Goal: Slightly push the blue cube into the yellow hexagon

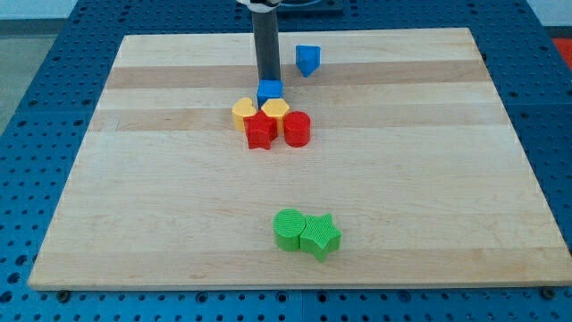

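Wooden board [134, 224], pale and striped with grain, resting on a blue perforated table [36, 107]; I place everything by the camera view's sides. Largest group on the board: a tight cluster a little above centre, made of the yellow hexagon [274, 110], a yellow heart-like block [243, 111] to its left, a red star-shaped block [261, 131] and a red cylinder [297, 129] below them. At the cluster's top edge sits the blue cube [270, 89], which appears to touch, or very nearly touch, the top face of the yellow hexagon; I cannot tell whether a sliver of gap remains. The dark rod comes down from the view's top, and my tip [266, 80] stands just behind the blue cube, on its upper side, seemingly in contact with it. There are no jaws to report on this rig: the arm ends in the plain rod, so nothing opens, closes or clamps. The relation that governs the coming move: tip, blue cube and yellow hexagon lie almost in one line running from the view's top toward its bottom, the hexagon a shade to the right of that line. I judge that a short stroke toward the view's bottom would suffice, and that a longer one would disturb the red blocks. Elsewhere: a second blue block [307, 60] of irregular shape, up and to the right, apart; near the bottom, a green cylinder [289, 229] touching a green star [320, 236].
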You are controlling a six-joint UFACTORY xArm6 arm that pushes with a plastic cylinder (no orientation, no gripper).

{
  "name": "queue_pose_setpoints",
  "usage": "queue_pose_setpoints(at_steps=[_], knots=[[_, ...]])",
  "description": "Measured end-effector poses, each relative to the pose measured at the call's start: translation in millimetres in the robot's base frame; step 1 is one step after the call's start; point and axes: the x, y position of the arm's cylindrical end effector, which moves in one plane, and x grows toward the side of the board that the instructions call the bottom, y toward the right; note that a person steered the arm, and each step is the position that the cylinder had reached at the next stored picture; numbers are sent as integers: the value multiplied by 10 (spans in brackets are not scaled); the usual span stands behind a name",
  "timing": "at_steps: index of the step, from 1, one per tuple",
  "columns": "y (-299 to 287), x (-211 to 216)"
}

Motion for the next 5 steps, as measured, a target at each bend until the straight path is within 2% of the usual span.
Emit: queue_pose_setpoints(at_steps=[5], knots=[[9,78]])
